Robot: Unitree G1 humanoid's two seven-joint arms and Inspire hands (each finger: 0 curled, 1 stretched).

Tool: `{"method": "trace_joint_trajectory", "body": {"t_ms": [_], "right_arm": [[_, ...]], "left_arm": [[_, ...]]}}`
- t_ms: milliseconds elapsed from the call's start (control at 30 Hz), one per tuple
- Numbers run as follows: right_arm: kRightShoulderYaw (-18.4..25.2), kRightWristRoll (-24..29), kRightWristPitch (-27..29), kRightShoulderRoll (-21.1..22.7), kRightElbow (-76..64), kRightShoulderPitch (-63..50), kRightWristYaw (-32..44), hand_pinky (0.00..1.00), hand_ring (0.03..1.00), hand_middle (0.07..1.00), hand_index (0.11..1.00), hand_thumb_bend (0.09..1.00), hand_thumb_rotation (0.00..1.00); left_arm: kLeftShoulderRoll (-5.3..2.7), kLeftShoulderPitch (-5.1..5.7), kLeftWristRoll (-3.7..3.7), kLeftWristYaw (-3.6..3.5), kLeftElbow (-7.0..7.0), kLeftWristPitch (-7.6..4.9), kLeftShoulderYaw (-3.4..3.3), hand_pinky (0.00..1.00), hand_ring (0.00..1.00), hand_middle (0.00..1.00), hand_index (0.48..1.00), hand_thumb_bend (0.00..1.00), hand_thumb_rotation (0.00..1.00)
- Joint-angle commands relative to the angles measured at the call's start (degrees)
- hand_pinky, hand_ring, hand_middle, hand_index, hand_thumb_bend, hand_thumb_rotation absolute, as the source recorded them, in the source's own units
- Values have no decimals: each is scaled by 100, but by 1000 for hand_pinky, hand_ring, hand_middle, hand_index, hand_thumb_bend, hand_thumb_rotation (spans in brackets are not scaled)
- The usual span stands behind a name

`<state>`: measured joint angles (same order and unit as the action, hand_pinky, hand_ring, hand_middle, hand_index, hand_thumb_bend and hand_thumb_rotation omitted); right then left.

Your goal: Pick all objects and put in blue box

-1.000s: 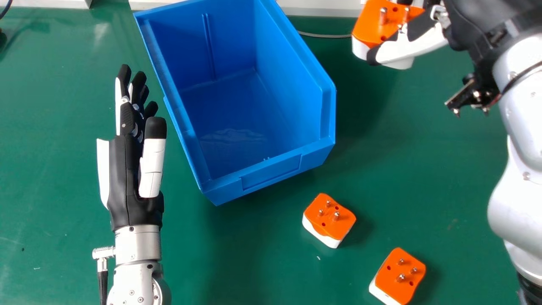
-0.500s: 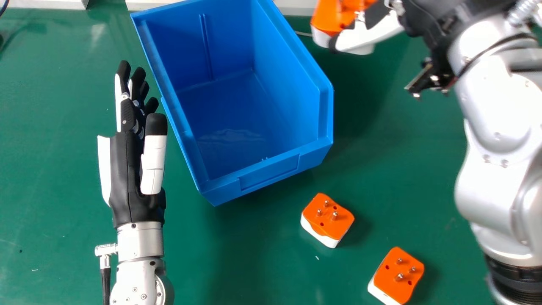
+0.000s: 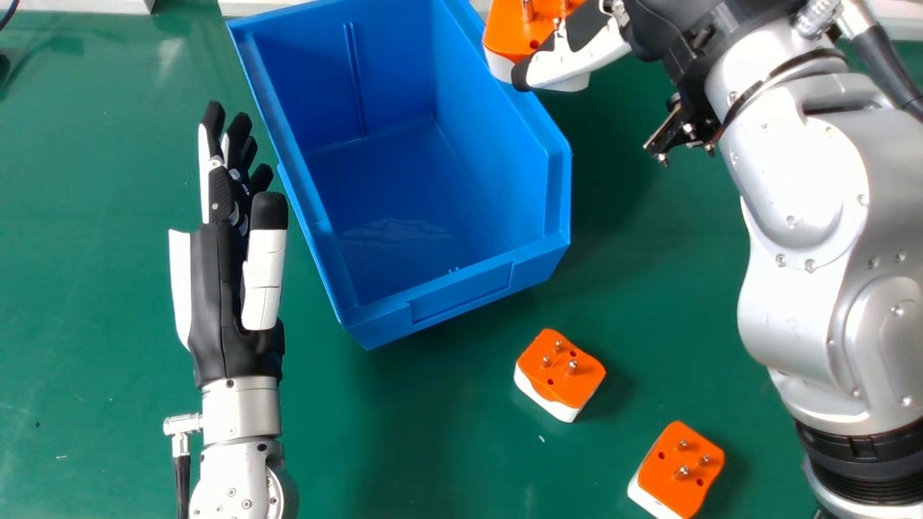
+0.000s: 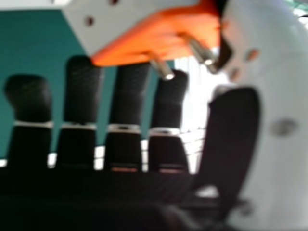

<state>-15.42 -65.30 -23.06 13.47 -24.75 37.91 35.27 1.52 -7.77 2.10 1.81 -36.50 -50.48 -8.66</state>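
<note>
Taking the clock face from the middle of the box in the head view, I have one orange-and-white plastic plug adapter [image 3: 515,36] in my right hand [image 3: 577,61], out at one o'clock. My thumb is closed in against it, pinching it in front of my fingers. Its orange face bears round metal pins and small dark holes; its white body shows beneath, with rounded corners. Two more orange-and-white plastic plug adapters lie pins-up: the nearer one [image 3: 559,371] at five o'clock, turned askew, and the farther one [image 3: 678,468] beyond it, between four and five.

The rectangular blue plastic box [image 3: 461,288] opens upward, its sloped rim cornering at three and six o'clock. My adapter overlaps the rim at one o'clock in this view; whether they touch, I cannot tell. Green surface separates the box from the nearer adapter, and another strip runs between the two loose ones. My left hand [image 3: 223,310] is at eight o'clock, fingers straight, beside the box and apart from it.

The smooth green tabletop [image 3: 86,288] has faint marks and tiny pale specks. White edging [image 3: 79,6] runs along twelve o'clock, and a dark cable [image 3: 7,14] curves in at ten.
</note>
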Motion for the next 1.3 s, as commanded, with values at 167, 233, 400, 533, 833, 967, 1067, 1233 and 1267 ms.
{"method": "trace_joint_trajectory", "body": {"t_ms": [167,233,400,533,833,967,1067,1233,1267], "right_arm": [[95,12,61,9,-86,252,-125,173,334,449,526,510,0],[96,14,62,10,-85,252,-126,171,332,448,527,510,0],[93,14,62,8,-80,252,-130,169,331,446,527,510,0],[92,14,62,7,-79,252,-132,168,330,446,527,510,0],[91,18,63,7,-63,259,-141,166,329,445,528,510,0],[101,28,67,18,-71,253,-139,166,329,444,528,510,0],[107,35,70,25,-77,249,-138,166,329,444,528,510,0],[107,36,70,26,-78,246,-139,166,328,444,528,510,0],[107,36,70,26,-78,246,-139,166,328,444,528,510,0]], "left_arm": [[-9,-39,-37,0,72,-90,25,946,976,974,984,952,914],[-10,-37,-24,-12,67,-90,24,949,977,975,985,952,914],[-1,-27,-38,-11,47,-97,21,952,979,976,986,953,914],[0,-35,-83,30,22,-127,12,953,980,977,987,953,915],[-30,-35,-60,34,26,-156,22,949,976,974,985,951,914],[-29,-12,-104,63,70,-147,39,948,975,973,985,950,915],[-36,-2,-89,66,92,-142,49,948,975,973,986,949,917],[-21,-13,-44,42,37,-160,43,951,977,976,987,951,914],[-18,-16,-58,55,32,-160,40,951,977,976,987,951,914]]}}
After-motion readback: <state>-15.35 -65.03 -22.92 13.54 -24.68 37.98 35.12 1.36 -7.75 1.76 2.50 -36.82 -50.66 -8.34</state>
